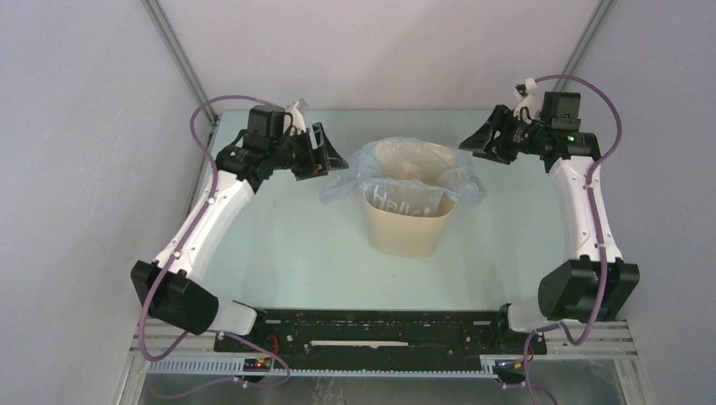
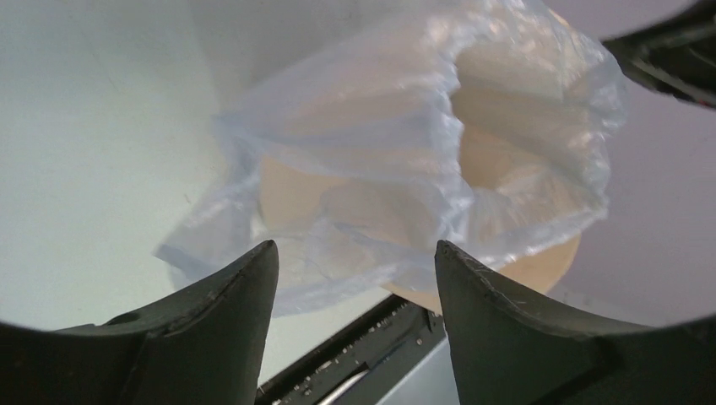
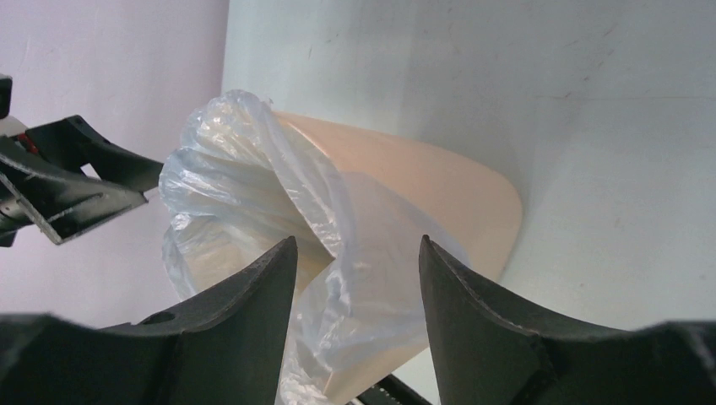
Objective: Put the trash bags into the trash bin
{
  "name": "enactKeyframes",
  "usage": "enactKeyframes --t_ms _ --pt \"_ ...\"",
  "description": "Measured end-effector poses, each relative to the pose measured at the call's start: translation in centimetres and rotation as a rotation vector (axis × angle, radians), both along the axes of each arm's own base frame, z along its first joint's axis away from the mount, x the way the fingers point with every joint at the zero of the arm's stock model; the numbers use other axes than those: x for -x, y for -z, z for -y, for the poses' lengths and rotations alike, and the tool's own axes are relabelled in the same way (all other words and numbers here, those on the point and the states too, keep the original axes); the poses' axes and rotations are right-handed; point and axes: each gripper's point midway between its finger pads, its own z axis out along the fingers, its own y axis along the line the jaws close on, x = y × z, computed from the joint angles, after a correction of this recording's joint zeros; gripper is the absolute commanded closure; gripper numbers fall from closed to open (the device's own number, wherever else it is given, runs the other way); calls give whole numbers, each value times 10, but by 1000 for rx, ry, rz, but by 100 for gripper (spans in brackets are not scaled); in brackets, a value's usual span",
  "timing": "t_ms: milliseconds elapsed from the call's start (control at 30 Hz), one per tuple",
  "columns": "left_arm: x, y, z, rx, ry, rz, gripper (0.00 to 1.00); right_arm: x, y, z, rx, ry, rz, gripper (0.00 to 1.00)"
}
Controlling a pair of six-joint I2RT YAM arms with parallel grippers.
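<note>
The cream-beige trash bin (image 1: 408, 226) stands upright mid-table, with "Hello!" lettering showing near its front rim. The pale-blue translucent trash bag (image 1: 384, 163) sits inside it, its mouth folded out over the rim on the left, back and right. My left gripper (image 1: 329, 156) is open and empty, just left of the bag's overhang. In the left wrist view the bag (image 2: 405, 152) and bin (image 2: 540, 266) lie beyond the open gripper (image 2: 355, 253). My right gripper (image 1: 473, 142) is open and empty, just right of the bag. The right wrist view shows the bag (image 3: 253, 194) and bin (image 3: 422, 181) beyond the gripper (image 3: 356, 249).
The pale table (image 1: 287, 245) is ringed by grey walls with metal corner posts (image 1: 173, 46). A black base rail (image 1: 380, 329) runs along the near edge between the arm bases.
</note>
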Motion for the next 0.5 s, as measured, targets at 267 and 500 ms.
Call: enactKeyframes --t_ms 267,500 --pt "48 -11 32 70 142 45 21 0 26 -14 -114 -63 -84 48" --pt "45 -1 40 105 126 -3 47 -1 20 -21 -178 -82 -85 76"
